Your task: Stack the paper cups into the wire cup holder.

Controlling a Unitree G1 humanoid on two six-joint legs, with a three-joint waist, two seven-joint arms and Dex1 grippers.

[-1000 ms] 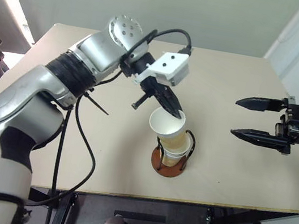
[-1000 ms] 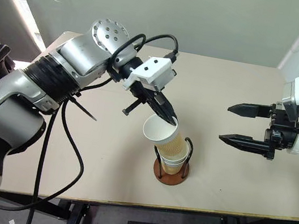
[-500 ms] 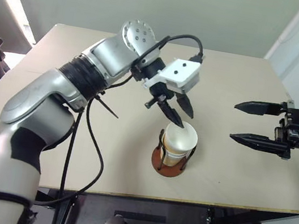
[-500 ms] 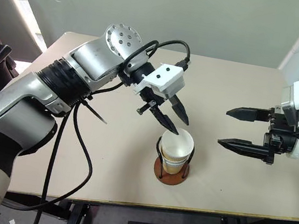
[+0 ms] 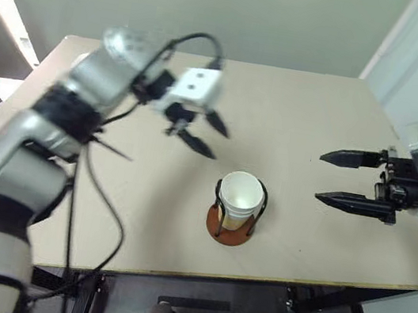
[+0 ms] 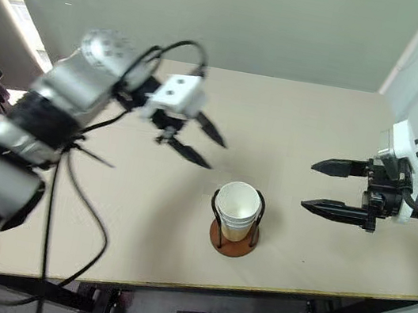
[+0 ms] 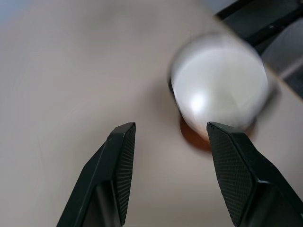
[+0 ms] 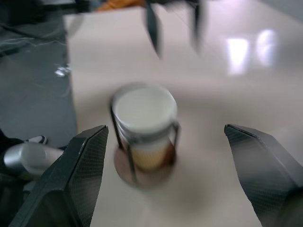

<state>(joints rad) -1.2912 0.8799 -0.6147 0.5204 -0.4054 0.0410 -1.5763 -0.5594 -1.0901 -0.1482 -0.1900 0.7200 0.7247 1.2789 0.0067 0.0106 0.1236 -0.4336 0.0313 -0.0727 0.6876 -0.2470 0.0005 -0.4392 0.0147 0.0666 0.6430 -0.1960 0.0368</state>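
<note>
Near the front edge of the table (image 5: 346, 107), about midway along it, the wire cup holder (image 5: 229, 228) stands upright with the paper cups (image 5: 239, 198) nested inside it. Left gripper (image 5: 206, 134) hangs above the surface toward the far left of the holder, fingers spread and empty, apart from the cups. Right gripper (image 5: 332, 177) hovers toward the right edge, fingers wide apart, empty, pointing at the holder.
</note>
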